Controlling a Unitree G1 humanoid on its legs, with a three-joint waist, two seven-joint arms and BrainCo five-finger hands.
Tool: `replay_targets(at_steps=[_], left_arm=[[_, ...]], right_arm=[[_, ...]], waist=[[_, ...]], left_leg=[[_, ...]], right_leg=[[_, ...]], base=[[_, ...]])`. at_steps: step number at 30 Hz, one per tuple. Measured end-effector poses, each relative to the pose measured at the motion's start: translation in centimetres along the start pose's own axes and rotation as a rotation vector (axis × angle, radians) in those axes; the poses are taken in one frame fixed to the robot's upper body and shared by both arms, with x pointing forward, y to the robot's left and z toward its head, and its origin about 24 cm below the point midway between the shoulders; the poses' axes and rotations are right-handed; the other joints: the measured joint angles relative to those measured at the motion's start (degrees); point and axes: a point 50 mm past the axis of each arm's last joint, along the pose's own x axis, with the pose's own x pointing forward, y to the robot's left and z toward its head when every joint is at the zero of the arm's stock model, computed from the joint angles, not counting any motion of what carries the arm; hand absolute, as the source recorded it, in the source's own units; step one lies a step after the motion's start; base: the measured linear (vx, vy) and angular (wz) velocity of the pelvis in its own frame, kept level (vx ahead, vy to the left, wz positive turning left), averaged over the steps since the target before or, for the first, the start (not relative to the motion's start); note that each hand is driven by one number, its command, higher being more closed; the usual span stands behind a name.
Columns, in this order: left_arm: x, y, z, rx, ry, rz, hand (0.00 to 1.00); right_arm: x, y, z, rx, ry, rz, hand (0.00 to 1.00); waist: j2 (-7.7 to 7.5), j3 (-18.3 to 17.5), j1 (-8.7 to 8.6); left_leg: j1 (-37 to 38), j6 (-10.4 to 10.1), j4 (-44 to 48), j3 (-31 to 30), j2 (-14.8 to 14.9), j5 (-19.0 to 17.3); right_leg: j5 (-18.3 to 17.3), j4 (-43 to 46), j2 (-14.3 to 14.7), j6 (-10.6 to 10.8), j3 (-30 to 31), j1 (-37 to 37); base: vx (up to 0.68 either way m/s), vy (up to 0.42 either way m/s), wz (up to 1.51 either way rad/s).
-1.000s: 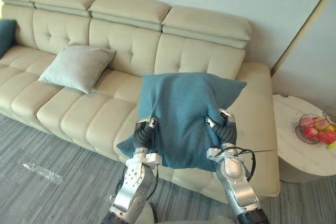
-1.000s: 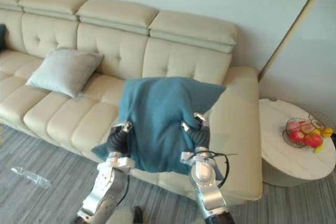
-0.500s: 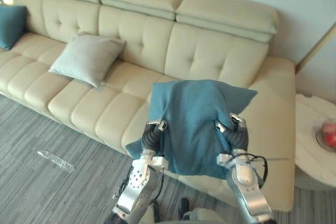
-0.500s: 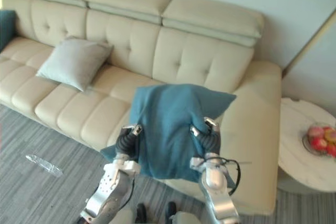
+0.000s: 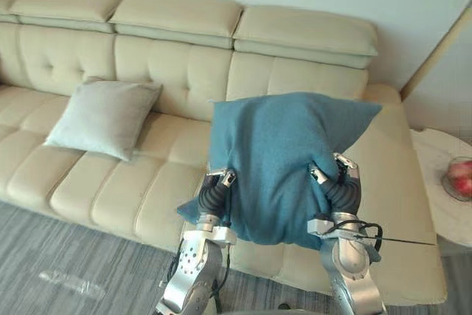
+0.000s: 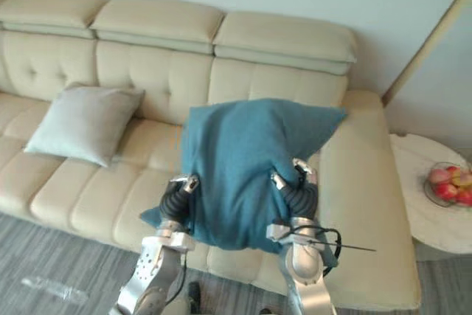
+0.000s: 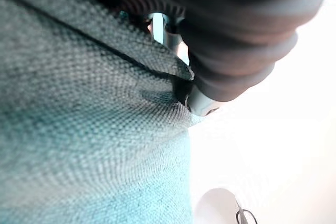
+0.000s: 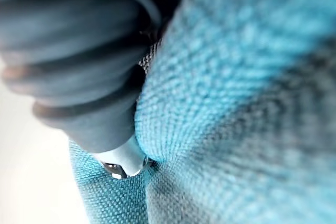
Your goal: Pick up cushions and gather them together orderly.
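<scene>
A teal cushion (image 5: 284, 160) hangs upright in the air in front of the cream sofa's (image 5: 177, 35) right seat. My left hand (image 5: 215, 193) grips its lower left side and my right hand (image 5: 341, 191) its lower right side. The cloth bunches where each hand pinches it. Most of the fingers are hidden behind the cushion. In the left wrist view a thumb (image 7: 202, 103) presses into the teal cloth (image 7: 79, 129). The right wrist view shows the same grip, thumb (image 8: 123, 161) dug into the cloth (image 8: 236, 103). A light grey cushion (image 5: 103, 117) leans on the sofa's seat to the left.
A round white side table (image 6: 435, 212) stands right of the sofa and carries a wire bowl of fruit (image 5: 460, 178). A clear plastic scrap (image 5: 70, 282) lies on the grey striped carpet at lower left. The sofa's wide armrest (image 5: 402, 182) is right of the held cushion.
The camera has shifted, so the whole scene sits differently in the picture. The teal cushion stays held in both hands, now a little higher against the sofa's back.
</scene>
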Motion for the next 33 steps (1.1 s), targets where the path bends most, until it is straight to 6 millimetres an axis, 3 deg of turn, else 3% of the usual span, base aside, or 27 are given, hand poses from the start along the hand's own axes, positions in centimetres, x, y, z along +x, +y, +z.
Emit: replay_targets(at_steps=[4, 6, 8, 9, 12, 19, 21, 24, 25, 28, 33], left_arm=[[0.0, 0.0, 0.0, 0.003, 0.001, 0.001, 1.0], [0.1, 0.0, 0.0, 0.006, 0.001, 0.002, 1.0], [0.2, -0.1, 0.1, 0.014, -0.006, -0.002, 1.0], [0.3, -0.1, 0.1, 0.022, -0.01, -0.003, 1.0], [0.6, -0.2, 0.0, 0.021, -0.007, 0.001, 1.0], [2.7, -0.6, 2.0, 0.034, -0.108, -0.008, 1.0], [4.4, -1.1, 3.5, 0.058, -0.179, -0.014, 1.0], [8.4, -2.3, 6.8, 0.107, -0.329, -0.009, 1.0], [10.3, -3.4, 8.7, 0.126, -0.397, -0.009, 1.0], [13.4, -5.7, 13.0, 0.142, -0.536, 0.007, 1.0], [16.1, -8.9, 19.3, 0.113, -0.702, 0.024, 1.0]], right_arm=[[0.2, 0.0, -0.7, -0.012, 0.022, 0.004, 1.0], [0.3, -0.1, -1.9, -0.031, 0.067, 0.003, 1.0], [0.4, -0.2, -2.6, -0.044, 0.092, 0.003, 1.0], [0.3, -0.3, -3.0, -0.052, 0.109, 0.002, 1.0], [0.3, -0.5, -3.4, -0.071, 0.126, 0.005, 1.0], [2.9, 0.9, -2.0, -0.048, 0.029, 0.038, 1.0], [4.6, 1.7, -1.0, -0.035, -0.031, 0.048, 1.0], [9.1, 3.6, 1.5, -0.043, -0.166, 0.085, 1.0], [11.3, 4.2, 3.3, -0.061, -0.243, 0.088, 1.0], [15.1, 5.7, 7.4, -0.043, -0.373, 0.055, 1.0], [18.4, 7.7, 13.2, -0.025, -0.534, -0.013, 1.0]], waist=[[-0.25, 0.07, 0.21], [-0.26, 0.05, -0.29], [-0.39, -0.01, -0.6], [-1.3, -0.38, -0.7], [0.18, -0.51, -0.33], [-0.48, 0.15, 0.39], [-0.56, 0.2, 0.42], [-0.23, 2.52, 0.89], [-0.1, 2.85, 0.99], [-0.06, 4.31, 0.97], [1.07, 7.47, 0.56]], left_leg=[[2.75, 0.61, -2.19, 5.11, 0.25, -0.95], [3.7, 0.6, -3.07, 5.26, 0.39, -0.95], [3.25, 0.35, -2.99, 4.69, 0.38, -0.84], [2.36, -0.41, -2.31, 3.33, -0.88, -1.36], [1.57, -1.37, -3.46, -0.51, -0.5, 0.59], [-0.07, -2.18, -10.53, -2.97, -0.05, 5.67], [-4.44, -2.17, -9.18, -3.21, 0.5, 6.23], [-12.96, -2.07, -5.48, -3.5, 1.39, 6.88], [-17.86, -1.97, -4.56, -3.73, 1.6, 7.8], [-25.33, -2.04, -4.4, -3.69, 2.19, 9.61], [-30.8, -2.06, -5.88, -3.28, 2.2, 12.48]], right_leg=[[1.28, 10.5, -0.37, 2.05, -2.46, -7.82], [-1.08, 10.58, -0.08, 2.09, -6.93, -8.85], [-1.21, 7.0, 1.16, 0.72, -8.03, -9.37], [0.65, 4.74, 1.46, -1.61, -8.17, -9.25], [1.11, 2.68, 1.51, -2.17, -11.45, -8.02], [5.56, -5.13, 3.02, -3.57, -14.34, -7.76], [6.32, -4.49, 3.5, -3.98, -14.56, -11.68], [6.64, -0.28, 4.16, -4.33, -14.4, -20.59], [7.05, 1.34, 4.16, -4.69, -14.36, -25.72], [8.64, 2.22, 4.59, -4.99, -13.92, -33.74], [10.55, 2.81, 4.7, -5.23, -13.49, -40.56]], base=[[0.01, 0.144, -0.72], [0.0, 0.042, -0.24], [0.02, -0.066, 0.23], [0.03, -0.115, 0.47], [0.1, -0.128, 0.41], [0.01, -0.068, 0.18], [-0.1, -0.041, 0.04], [-0.2, -0.051, -0.05], [-0.2, -0.022, 0.03], [-0.23, -0.016, -0.06], [-0.06, -0.01, -0.06]])
